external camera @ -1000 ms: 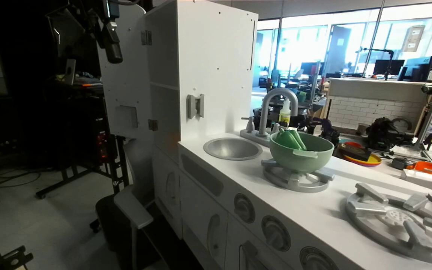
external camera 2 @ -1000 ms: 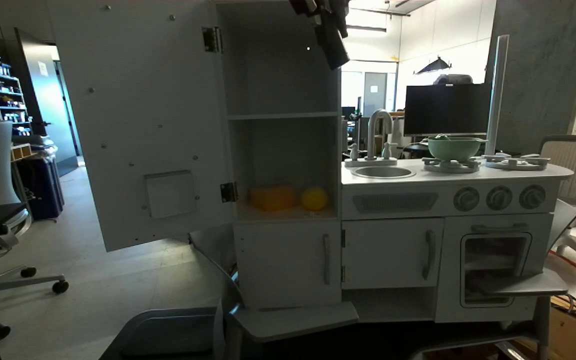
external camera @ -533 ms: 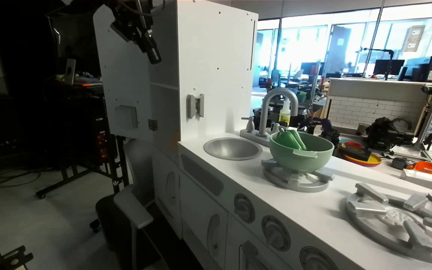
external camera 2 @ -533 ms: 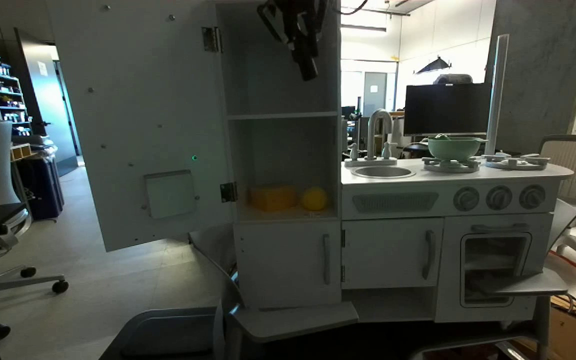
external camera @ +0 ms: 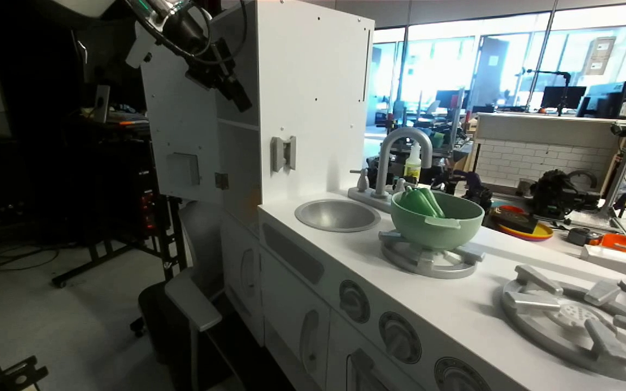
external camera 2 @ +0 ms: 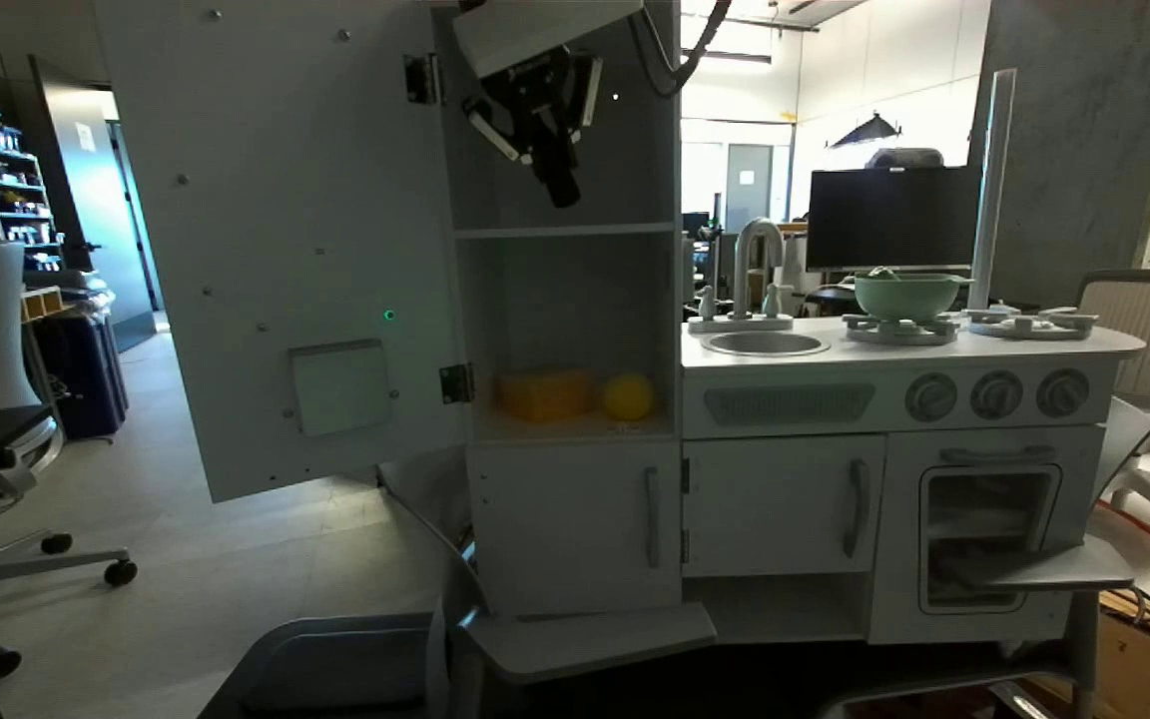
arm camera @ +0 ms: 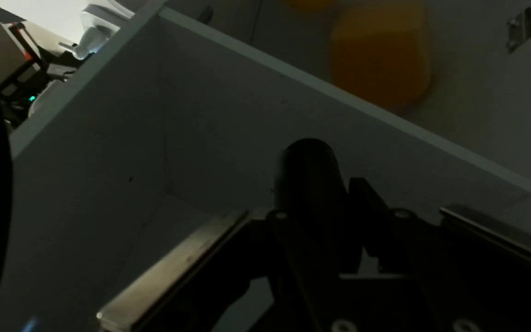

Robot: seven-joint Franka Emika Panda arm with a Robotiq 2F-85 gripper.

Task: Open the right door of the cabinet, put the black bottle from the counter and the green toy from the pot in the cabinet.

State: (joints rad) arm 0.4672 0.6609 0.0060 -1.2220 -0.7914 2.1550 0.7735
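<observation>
White and boxy, one tall cupboard (external camera: 313, 70) has one flat white panel door (external camera 2: 286, 200) standing open at left. We see one tool (external camera 2: 547, 148), drawn partly together, gripping one tilted black cylindrical bottle (external camera 2: 560, 185) at the upper compartment (external camera 2: 625, 180). Below, we count one orange boxy thing (external camera 2: 543, 395) and one yellow ball (external camera 2: 627, 396). On the white table (external camera: 470, 309) at right, one mint-green bowl-shaped pot (external camera: 437, 233), on one of two grey burners (external camera: 426, 263), holds one bright-green toy (external camera: 419, 202).
</observation>
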